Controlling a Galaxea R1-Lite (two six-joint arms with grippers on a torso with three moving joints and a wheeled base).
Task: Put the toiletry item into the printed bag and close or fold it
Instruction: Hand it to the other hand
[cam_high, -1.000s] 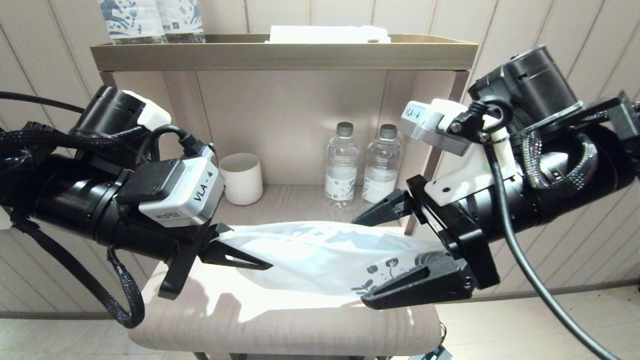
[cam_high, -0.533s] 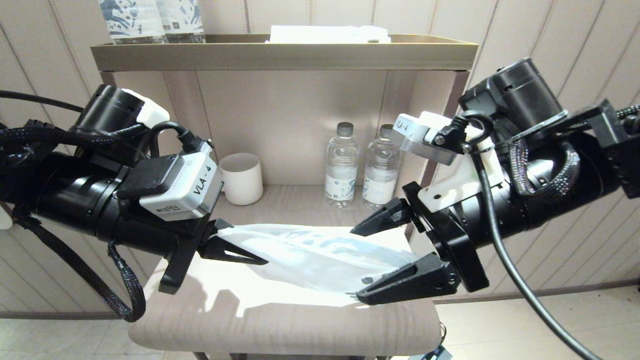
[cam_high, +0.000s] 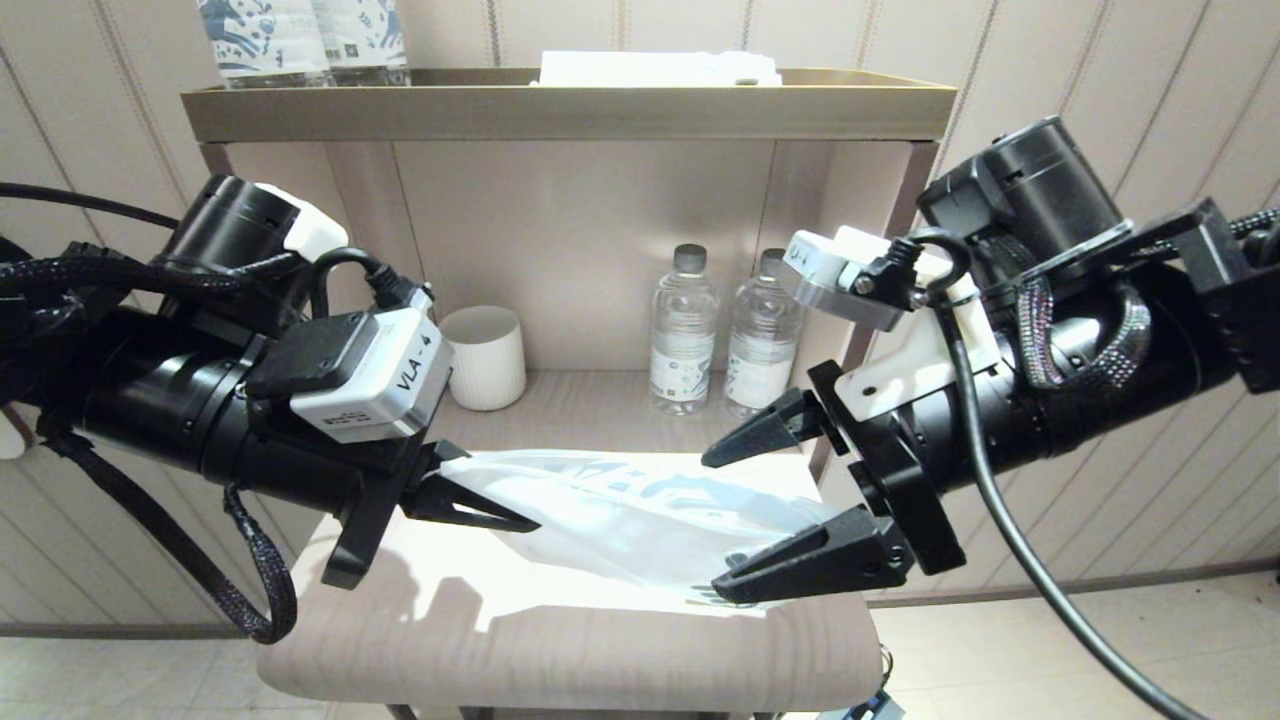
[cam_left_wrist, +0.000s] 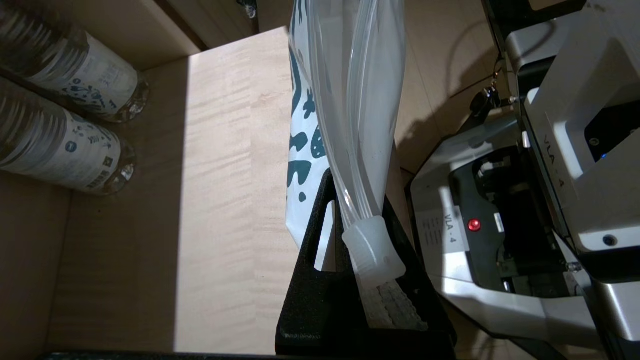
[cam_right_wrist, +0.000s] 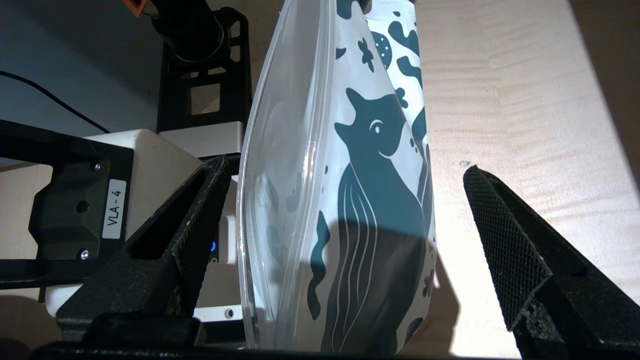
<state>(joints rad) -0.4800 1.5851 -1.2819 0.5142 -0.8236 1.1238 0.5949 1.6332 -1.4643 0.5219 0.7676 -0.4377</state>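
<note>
The printed bag (cam_high: 640, 520) extends from my left gripper over the beige tabletop (cam_high: 560, 650). It is frosted white with dark teal prints. My left gripper (cam_high: 480, 505) is shut on the bag's zip end, its fingers (cam_left_wrist: 320, 250) clamped beside the translucent slider (cam_left_wrist: 372, 245). My right gripper (cam_high: 712, 528) is open and straddles the printed end (cam_right_wrist: 370, 200), with one finger (cam_right_wrist: 200, 200) on each side and neither touching it. The toiletry item does not show in any view; whether it lies inside the bag I cannot tell.
Two water bottles (cam_high: 684, 330) and a white ribbed cup (cam_high: 483, 357) stand in the shelf niche behind the bag. Patterned bottles (cam_high: 300, 40) and a white packet (cam_high: 655, 68) sit on the shelf top (cam_high: 560, 105). The tabletop's front edge is near.
My right gripper has moved left and slightly down, so its open fingers now enclose more of the printed end. The bag has bunched a little. The left gripper has barely shifted.
</note>
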